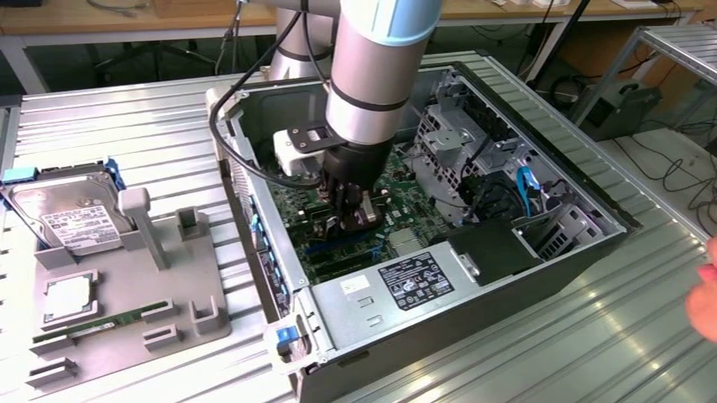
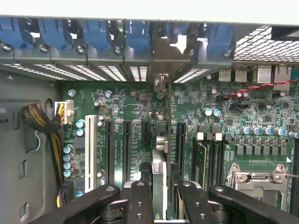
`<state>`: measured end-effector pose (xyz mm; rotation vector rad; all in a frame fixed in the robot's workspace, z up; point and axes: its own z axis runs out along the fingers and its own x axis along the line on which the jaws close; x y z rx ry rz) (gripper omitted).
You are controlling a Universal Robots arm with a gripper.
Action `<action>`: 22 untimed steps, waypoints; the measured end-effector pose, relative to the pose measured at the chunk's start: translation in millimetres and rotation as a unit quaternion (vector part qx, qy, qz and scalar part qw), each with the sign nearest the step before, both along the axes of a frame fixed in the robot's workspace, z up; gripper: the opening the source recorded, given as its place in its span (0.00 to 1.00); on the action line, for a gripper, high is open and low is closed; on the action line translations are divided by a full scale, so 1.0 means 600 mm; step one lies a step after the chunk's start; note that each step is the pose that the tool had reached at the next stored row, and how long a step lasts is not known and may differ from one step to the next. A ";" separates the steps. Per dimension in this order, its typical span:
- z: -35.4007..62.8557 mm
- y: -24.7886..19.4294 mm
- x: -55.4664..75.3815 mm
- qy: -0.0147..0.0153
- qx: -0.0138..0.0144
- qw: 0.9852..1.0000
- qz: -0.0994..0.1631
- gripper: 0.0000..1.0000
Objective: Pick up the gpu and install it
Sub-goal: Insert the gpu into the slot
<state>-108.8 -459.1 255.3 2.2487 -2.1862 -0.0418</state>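
My gripper [image 1: 356, 214] is down inside the open computer case [image 1: 583, 243], just above the green motherboard [image 1: 398, 189]. In the wrist view the gpu [image 2: 159, 163] shows edge-on as a thin upright card between the black fingers [image 2: 139, 200]. My gripper [image 2: 161, 198] is shut on it. The card runs toward the rear slot openings, with its metal bracket end [image 2: 161, 83] against the back wall of the case. It stands in line with the black expansion slots [image 2: 126, 149], between two of them. I cannot tell whether its lower edge is seated.
A grey fixture [image 1: 168, 311] at the exterior view's left holds a silver hard drive [image 1: 67, 214] and a green memory stick [image 1: 96, 326]. Inside the case are the power supply [image 1: 415, 281], the drive cage [image 1: 448, 143], the CPU socket [image 2: 259, 179] and a cable bundle [image 2: 39, 121]. A person's hand [image 1: 706, 302] is at the right edge.
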 end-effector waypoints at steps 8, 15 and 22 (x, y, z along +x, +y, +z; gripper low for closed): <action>-0.002 0.0000 0.000 0.000 0.000 1.000 0.000 0.26; -0.002 0.0000 0.000 0.000 0.000 1.000 0.000 0.46; 0.024 0.0005 0.000 0.000 0.000 1.000 0.000 0.46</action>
